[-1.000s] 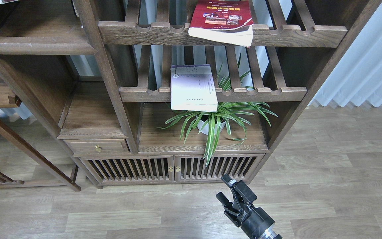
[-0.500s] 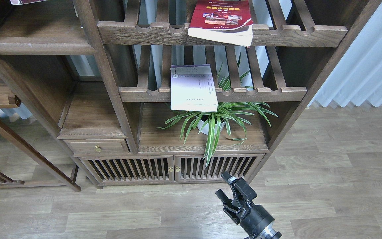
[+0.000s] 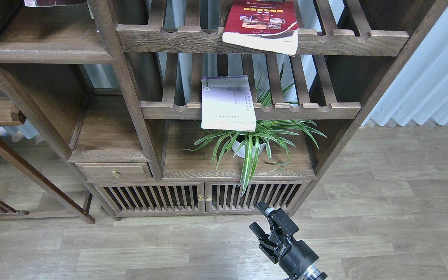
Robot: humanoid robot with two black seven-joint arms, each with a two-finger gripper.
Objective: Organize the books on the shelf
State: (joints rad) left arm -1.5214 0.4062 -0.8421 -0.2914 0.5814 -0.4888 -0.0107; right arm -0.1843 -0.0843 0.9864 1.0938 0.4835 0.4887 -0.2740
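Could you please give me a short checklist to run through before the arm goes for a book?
1. Right gripper open: ok, its fingers stand apart, holding nothing.
2. Left gripper in view: not ok, it is out of frame.
3. Cream book reachable: ok, it lies flat on the lower slatted rack, overhanging the front rail.
4. Red book reachable: ok, it overhangs the upper slatted rack.
5. Plank shelf free for books: cannot tell, only part shows.
6. Potted plant clear of the cream book: not ok, leaves rise right under it.

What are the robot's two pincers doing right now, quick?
Left pincer: not in view.
Right pincer: open, holding nothing, low in front of the cabinet doors.
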